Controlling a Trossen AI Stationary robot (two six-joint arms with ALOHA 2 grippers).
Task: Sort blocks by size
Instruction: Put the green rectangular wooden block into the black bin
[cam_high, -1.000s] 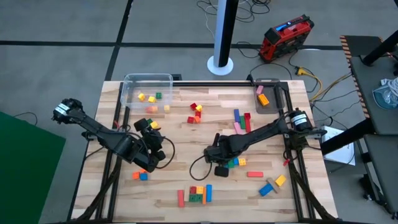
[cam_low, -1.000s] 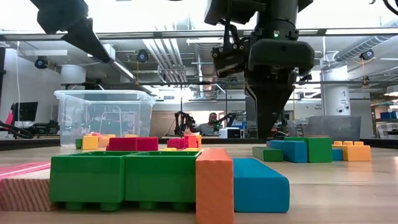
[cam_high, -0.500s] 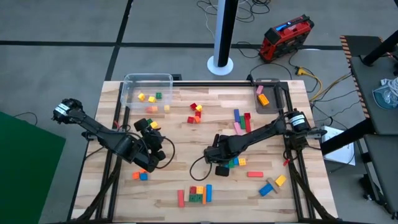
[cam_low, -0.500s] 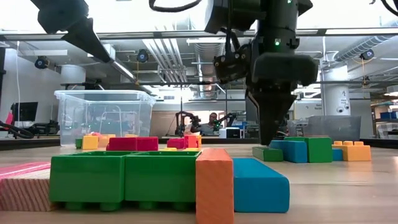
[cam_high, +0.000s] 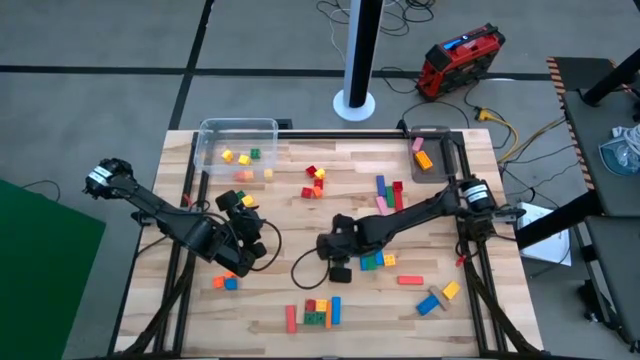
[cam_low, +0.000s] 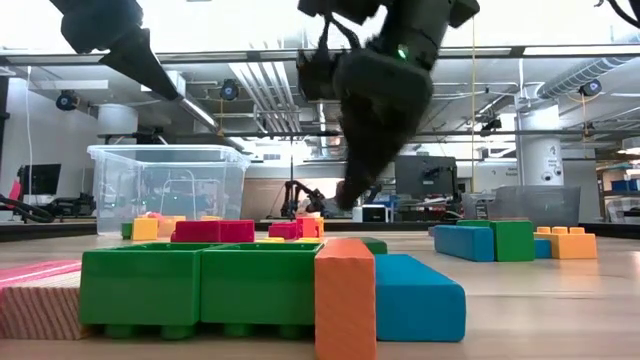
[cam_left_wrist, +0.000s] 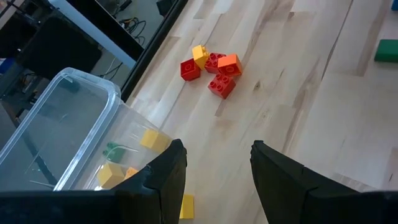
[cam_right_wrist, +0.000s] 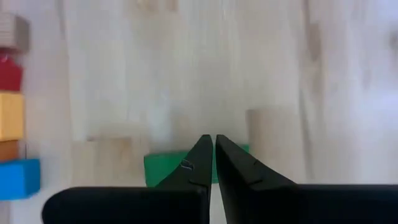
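The right pincer (cam_right_wrist: 213, 142), pressed together and empty, hangs over a small flat green block (cam_right_wrist: 163, 168); descending unspread, it would just shove it aside.

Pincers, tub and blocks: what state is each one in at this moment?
left pincer: open, empty, above the table near the tub.
right pincer: shut, off the table, nothing seen between its fingers; a green block shows beyond its tips.
clear tub: upright, lidless, a few small blocks inside.
blocks: mostly loose on the table in scattered clusters.
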